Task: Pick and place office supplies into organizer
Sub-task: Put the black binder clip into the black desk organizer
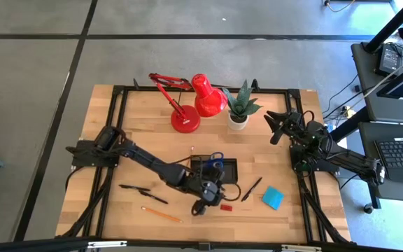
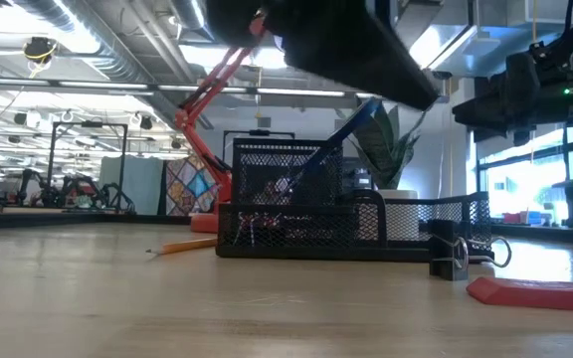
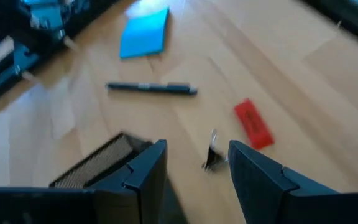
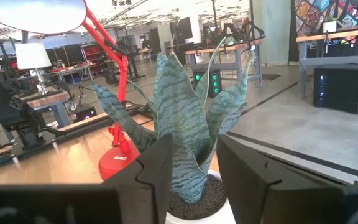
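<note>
The black mesh organizer (image 1: 224, 169) stands near the table's middle with blue-handled scissors (image 1: 216, 159) upright in it. To its near right lie a small black clip (image 3: 211, 159), a red eraser (image 3: 253, 124), a black pen (image 3: 152, 88) and a blue note pad (image 3: 145, 32). My left gripper (image 3: 197, 163) hovers open above the table by the organizer's near edge, the clip showing beyond the gap between its fingers, untouched. Two black pens (image 1: 139, 190) and an orange pencil (image 1: 161, 214) lie at the near left. My right gripper (image 4: 194, 167) waits open at the far right.
A red desk lamp (image 1: 187, 105) and a potted green plant (image 1: 240, 108) stand at the table's far middle; the right gripper faces the plant (image 4: 182, 124). A pencil (image 1: 190, 149) stands in the organizer. Bare wood shows at the near left and far left.
</note>
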Robot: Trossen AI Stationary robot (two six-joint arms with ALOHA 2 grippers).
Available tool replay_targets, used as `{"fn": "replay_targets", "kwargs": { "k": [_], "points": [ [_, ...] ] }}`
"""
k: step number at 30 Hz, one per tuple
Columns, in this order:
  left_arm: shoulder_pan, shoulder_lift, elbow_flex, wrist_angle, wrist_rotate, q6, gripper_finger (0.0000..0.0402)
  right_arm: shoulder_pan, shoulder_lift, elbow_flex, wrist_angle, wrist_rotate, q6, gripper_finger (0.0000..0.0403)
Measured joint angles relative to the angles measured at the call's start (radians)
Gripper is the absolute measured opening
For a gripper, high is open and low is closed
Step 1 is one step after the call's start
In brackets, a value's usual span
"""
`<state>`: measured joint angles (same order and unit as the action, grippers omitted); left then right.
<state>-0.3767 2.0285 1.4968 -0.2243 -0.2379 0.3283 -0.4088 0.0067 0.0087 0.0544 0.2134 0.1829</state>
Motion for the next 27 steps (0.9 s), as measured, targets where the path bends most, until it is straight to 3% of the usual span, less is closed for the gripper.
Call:
{"fn": "replay_targets", "kwargs": {
  "k": [6, 13, 15, 17, 20, 25, 27],
  "points": [
    [0.025, 0.000, 0.009, -0.009, 0.080, 0.049, 0.0166, 0.000, 0.000, 0.000, 0.000, 0.000, -0.002, 0.0128],
    [0.023, 0.060, 0.057, -0.013, 0.083, 0.079, 0.0166, 0.000, 0.000, 0.000, -0.001, -0.011, 0.017, 0.0128],
    [0.015, 0.072, 0.084, -0.073, 0.060, 0.088, 0.0166, 0.000, 0.000, 0.000, -0.005, -0.030, 0.019, 0.0128],
    [-0.002, 0.064, 0.112, -0.192, -0.036, 0.079, 0.0166, 0.000, 0.000, 0.000, -0.005, -0.031, 0.019, 0.0128],
    [-0.025, 0.013, 0.146, -0.386, -0.166, -0.060, 0.0166, 0.000, 0.000, 0.000, -0.004, -0.031, 0.019, 0.0128],
    [-0.048, -0.150, 0.120, -0.448, -0.154, -0.204, 0.0158, 0.000, -0.001, 0.000, 0.010, -0.039, 0.021, 0.0128],
    [-0.055, -0.217, 0.075, -0.423, -0.136, -0.208, 0.0151, 0.000, 0.000, 0.000, 0.035, -0.095, 0.005, 0.0128]
  ]
}}
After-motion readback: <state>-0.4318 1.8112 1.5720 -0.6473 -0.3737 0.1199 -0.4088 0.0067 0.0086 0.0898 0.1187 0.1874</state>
